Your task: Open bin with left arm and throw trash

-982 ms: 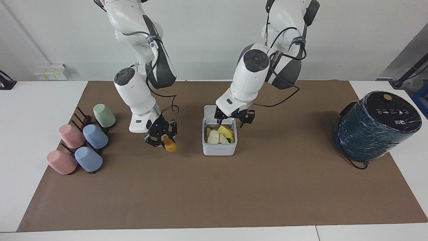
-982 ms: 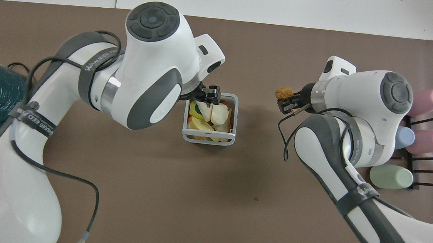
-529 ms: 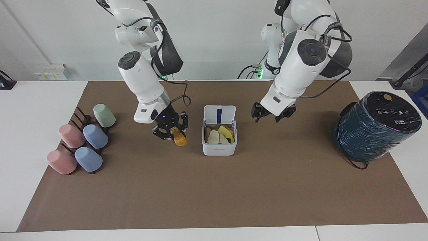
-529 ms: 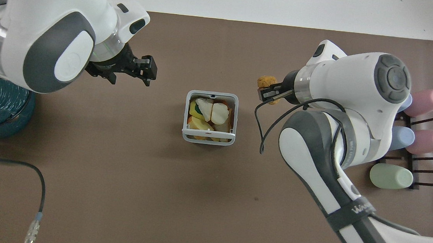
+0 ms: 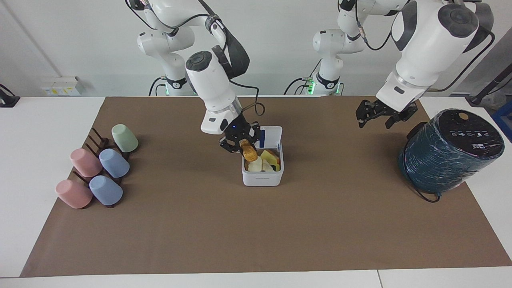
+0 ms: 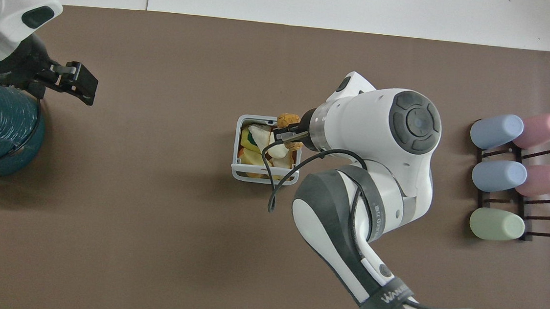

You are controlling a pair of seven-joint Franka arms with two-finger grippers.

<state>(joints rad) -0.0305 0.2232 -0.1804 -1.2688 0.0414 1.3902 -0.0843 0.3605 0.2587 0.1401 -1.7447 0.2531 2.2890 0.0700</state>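
The white bin [image 5: 262, 179] stands mid-mat with its lid [image 5: 273, 137] tipped up open; it also shows in the overhead view [image 6: 236, 147]. Inside lie a cream lump [image 5: 255, 164], a pale wedge [image 6: 259, 134] and yellow and orange pieces. My right gripper [image 5: 245, 146] is shut on the golden-brown lump [image 5: 250, 152] and holds it just over the bin's rim on the right arm's side; the overhead view shows this gripper [image 6: 284, 133] and lump [image 6: 287, 120] too. My left gripper [image 5: 376, 117] is open and empty, raised beside the teal cylinder.
A big dark-teal cylinder [image 5: 448, 154] stands at the left arm's end of the mat. Several pastel cups [image 5: 114, 163] lie on a dark rack [image 5: 99, 141] at the right arm's end. Brown mat [image 5: 256, 232] covers the table.
My right gripper has carried the golden-brown lump sideways to over the bin. My left gripper has risen and drawn away toward the teal cylinder.
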